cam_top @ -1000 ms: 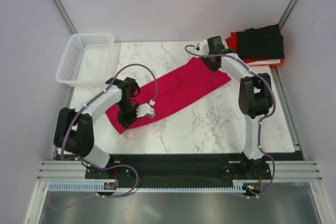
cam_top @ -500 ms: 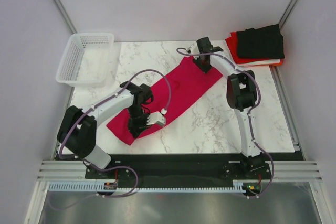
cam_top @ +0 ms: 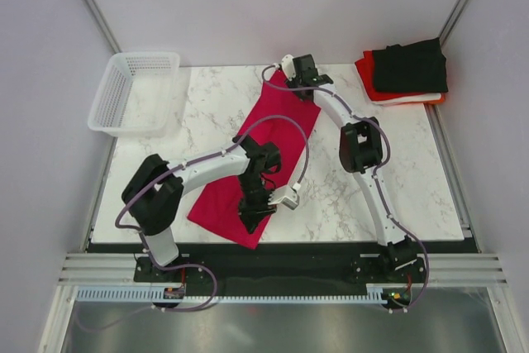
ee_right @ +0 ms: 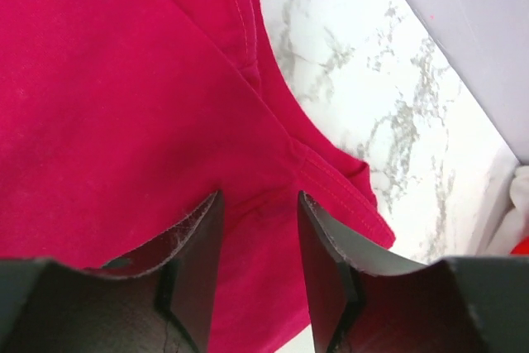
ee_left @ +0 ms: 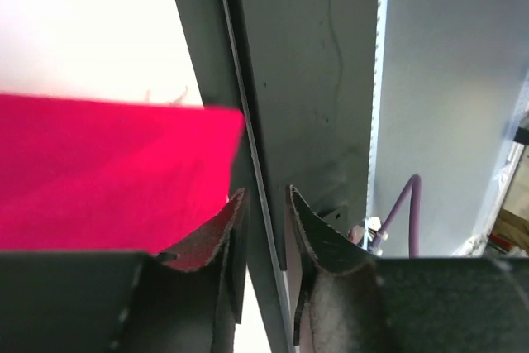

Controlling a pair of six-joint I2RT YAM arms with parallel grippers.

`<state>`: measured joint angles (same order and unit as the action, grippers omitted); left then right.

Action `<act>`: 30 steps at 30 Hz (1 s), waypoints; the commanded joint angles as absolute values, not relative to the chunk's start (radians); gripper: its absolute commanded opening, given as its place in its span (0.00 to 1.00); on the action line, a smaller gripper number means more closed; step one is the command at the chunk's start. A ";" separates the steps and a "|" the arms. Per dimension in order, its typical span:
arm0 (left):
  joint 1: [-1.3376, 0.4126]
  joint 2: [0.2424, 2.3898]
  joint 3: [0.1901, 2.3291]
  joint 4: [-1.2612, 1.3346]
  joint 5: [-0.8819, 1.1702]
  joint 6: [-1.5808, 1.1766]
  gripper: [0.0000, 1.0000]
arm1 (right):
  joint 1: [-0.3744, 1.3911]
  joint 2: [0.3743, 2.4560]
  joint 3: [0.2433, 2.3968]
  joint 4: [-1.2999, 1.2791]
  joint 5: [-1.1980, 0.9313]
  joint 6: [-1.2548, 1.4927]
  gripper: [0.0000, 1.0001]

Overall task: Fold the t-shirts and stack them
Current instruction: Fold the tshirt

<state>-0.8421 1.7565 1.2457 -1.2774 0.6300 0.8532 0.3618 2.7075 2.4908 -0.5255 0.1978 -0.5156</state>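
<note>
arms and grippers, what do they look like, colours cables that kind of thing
Both arms have white links with bulky black joint housings, and a thin purple cable loops loosely along each. The left gripper and right gripper are black, each with a small white block beside it. Up close, the fingers are dark, tapered pads with scuffed, pale-worn inner faces.

Both arms have swung the crimson-pink t-shirt [cam_top: 252, 163] (formerly diagonal) counterclockwise, now running nearly front-to-back.
</note>
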 commanded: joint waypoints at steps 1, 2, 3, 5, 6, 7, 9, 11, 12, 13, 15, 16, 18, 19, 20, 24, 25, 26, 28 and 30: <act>-0.853 1.735 1.348 -1.270 0.727 0.769 0.32 | 0.385 2.695 2.507 -0.486 0.202 -0.462 0.50; -0.853 1.724 1.354 -1.261 0.701 0.765 0.33 | 0.384 2.665 2.491 -0.485 0.204 -0.454 0.51; -0.850 1.701 1.347 -1.240 0.639 0.758 0.33 | 0.383 2.601 2.473 -0.482 0.209 -0.436 0.52; -0.847 1.694 1.325 -1.175 0.580 0.758 0.33 | 0.379 2.534 2.413 -0.483 0.203 -0.411 0.52; -0.842 1.704 1.304 -1.163 0.559 0.762 0.33 | 0.379 2.472 2.390 -0.483 0.195 -0.390 0.53; -0.842 1.715 1.295 -1.135 0.528 0.761 0.33 | 0.377 2.442 2.337 -0.483 0.169 -0.381 0.53; -0.839 1.744 1.266 -1.109 0.509 0.752 0.31 | 0.380 2.369 2.281 -0.492 0.147 -0.364 0.53; -0.836 1.778 1.240 -1.051 0.506 0.742 0.30 | 0.379 2.332 2.194 -0.497 0.115 -0.338 0.53; -0.835 1.785 1.214 -1.030 0.502 0.735 0.29 | 0.380 2.303 2.163 -0.499 0.104 -0.334 0.53; -0.834 1.801 1.203 -1.011 0.497 0.730 0.29 | 0.379 2.290 2.102 -0.499 0.095 -0.324 0.53; -0.830 1.816 1.175 -0.968 0.492 0.721 0.28 | 0.380 2.267 2.044 -0.502 0.066 -0.319 0.53; -0.828 1.828 1.164 -0.957 0.492 0.719 0.28 | 0.380 2.261 1.993 -0.503 0.058 -0.313 0.52; -0.830 1.842 1.138 -0.930 0.488 0.718 0.28 | 0.382 2.258 1.951 -0.506 0.032 -0.299 0.52; -0.830 1.848 1.131 -0.924 0.489 0.718 0.28 | 0.382 2.261 1.921 -0.506 0.023 -0.296 0.52; -0.828 1.862 1.124 -0.917 0.488 0.718 0.28 | 0.382 2.272 1.911 -0.509 0.018 -0.293 0.51; -0.830 1.899 1.118 -0.894 0.488 0.716 0.28 | 0.382 2.315 1.908 -0.514 0.018 -0.290 0.51; -0.828 1.905 1.124 -0.891 0.491 0.716 0.27 | 0.382 2.325 1.920 -0.514 0.018 -0.290 0.51; -0.828 1.923 1.140 -0.890 0.492 0.715 0.27 | 0.380 2.347 1.927 -0.515 0.021 -0.291 0.51; -0.830 1.940 1.164 -0.887 0.500 0.712 0.27 | 0.380 2.378 1.963 -0.522 0.028 -0.301 0.51; -0.830 1.976 1.216 -0.888 0.509 0.703 0.27 | 0.382 2.427 1.997 -0.532 0.032 -0.305 0.52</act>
